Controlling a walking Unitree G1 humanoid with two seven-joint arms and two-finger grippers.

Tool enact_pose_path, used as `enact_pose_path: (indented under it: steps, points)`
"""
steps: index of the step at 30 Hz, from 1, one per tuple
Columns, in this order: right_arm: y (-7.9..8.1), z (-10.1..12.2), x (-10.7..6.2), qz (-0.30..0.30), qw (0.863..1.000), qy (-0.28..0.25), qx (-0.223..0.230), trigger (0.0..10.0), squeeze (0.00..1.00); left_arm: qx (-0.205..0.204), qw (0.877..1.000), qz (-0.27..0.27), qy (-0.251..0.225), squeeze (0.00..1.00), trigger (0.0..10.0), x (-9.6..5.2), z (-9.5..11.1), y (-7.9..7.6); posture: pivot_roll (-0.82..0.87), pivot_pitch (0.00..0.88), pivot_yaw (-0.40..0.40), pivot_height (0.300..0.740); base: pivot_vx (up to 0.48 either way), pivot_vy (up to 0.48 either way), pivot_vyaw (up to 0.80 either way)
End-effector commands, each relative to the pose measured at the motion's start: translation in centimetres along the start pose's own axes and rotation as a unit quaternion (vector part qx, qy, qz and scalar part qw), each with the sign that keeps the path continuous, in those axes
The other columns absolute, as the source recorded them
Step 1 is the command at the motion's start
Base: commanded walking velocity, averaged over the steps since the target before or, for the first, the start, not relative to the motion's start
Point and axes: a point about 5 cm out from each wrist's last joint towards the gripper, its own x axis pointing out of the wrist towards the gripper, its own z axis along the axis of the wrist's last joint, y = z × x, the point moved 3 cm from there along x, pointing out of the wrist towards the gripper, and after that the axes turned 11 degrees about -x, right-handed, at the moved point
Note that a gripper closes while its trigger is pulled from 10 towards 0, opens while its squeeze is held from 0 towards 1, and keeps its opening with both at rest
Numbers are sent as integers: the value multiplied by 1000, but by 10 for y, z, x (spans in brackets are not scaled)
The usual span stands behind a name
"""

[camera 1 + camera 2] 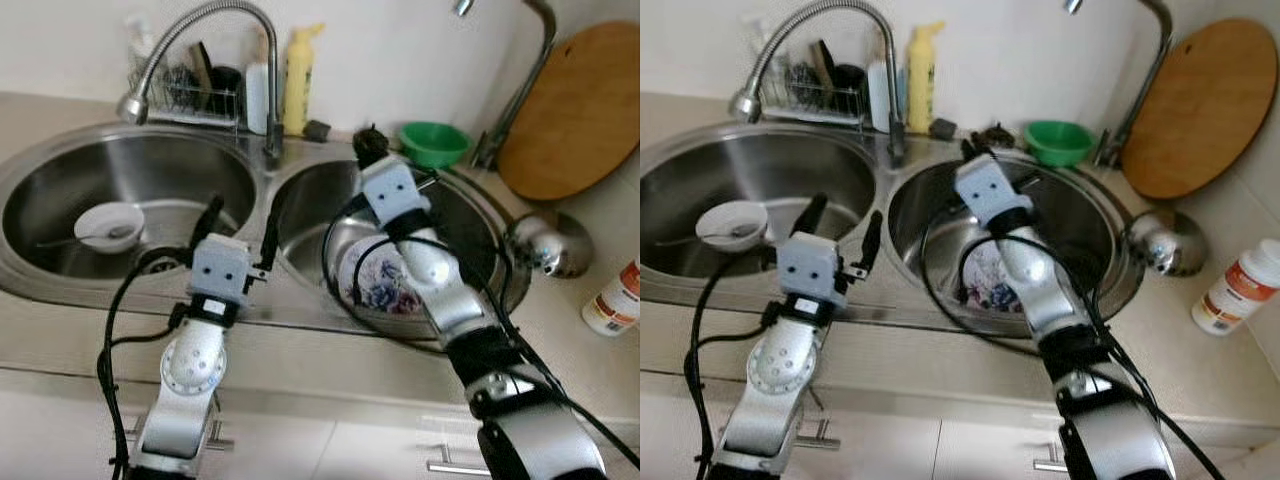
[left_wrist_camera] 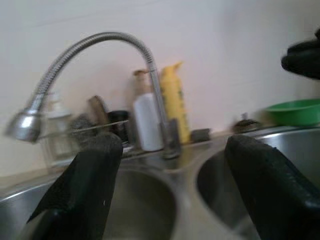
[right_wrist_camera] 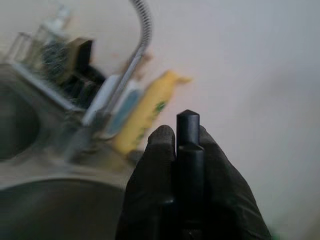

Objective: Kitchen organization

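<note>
Currently the right tool (image 1: 370, 143) is reaching over the far rim of the right sink basin (image 1: 480, 215), its fingers clenched on a slim black stick-like object (image 3: 188, 150) that is poking out beyond the fingertips; what the object is cannot be told. Below the right arm, a floral-patterned plate (image 1: 375, 285) is lying in that right basin, partly hidden by the arm and its cables.

The left tool (image 1: 240, 225) is hovering over the divider between the two basins, fingers spread apart and grasping nothing. In the left wrist view its fingers (image 2: 87, 185) are framing the gooseneck faucet (image 2: 100, 42), with a white bottle (image 2: 147, 122) and a yellow bottle (image 2: 175, 102) standing behind it at the wall.

In the left sink basin (image 1: 60, 170) a small white bowl (image 1: 108, 226) is sitting near the drain with a spoon resting in it. A wire rack (image 1: 190, 90) with brushes is standing at the back left. A green bowl (image 1: 433, 143) is sitting on the table behind the right basin. A round wooden cutting board (image 1: 575, 110) is leaning against the wall at right, a steel ladle-like item (image 1: 545, 245) lying below it, and a white bottle with orange label (image 1: 612, 300) is standing at the table's right edge.
</note>
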Motion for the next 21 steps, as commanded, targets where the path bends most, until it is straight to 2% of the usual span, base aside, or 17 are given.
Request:
enact_pose_path:
  steps: [1,3,5,6,7,8,16,21]
  points:
    - [3,-21,1,19,997,68,10,10000,0,-1,1000,-6,1,0,10000,-2,0,-4,127,0,-70,740,0,0,0]
    - [10,-31,0,33,993,102,58,10000,0,-1,1000,-6,3,0,10000,-3,0,-4,127,0,-71,740,0,0,0]
    - [15,-37,-2,44,988,127,82,10000,0,-1,1000,-7,4,0,10000,-3,0,-5,127,0,-71,740,0,0,0]
    - [17,-42,-3,49,985,140,93,10000,827,0,1000,-8,4,0,10000,-3,0,-6,126,0,-71,740,0,0,0]
    - [18,-45,-5,53,983,148,100,10000,827,0,1000,-9,4,0,10000,-3,0,-6,126,0,-71,740,0,0,0]
    - [18,-47,-5,54,982,153,102,10000,1000,0,1000,-10,4,0,10000,-4,0,-6,130,0,-73,740,0,0,0]
    - [1,-39,0,28,988,120,91,10000,1000,-10,1000,-9,4,0,10000,-5,0,-8,122,0,-73,740,0,0,0]
    - [-9,-19,5,6,992,60,114,10000,1000,-15,1000,-14,-1,0,10000,-5,1,-10,117,0,-72,740,0,0,0]
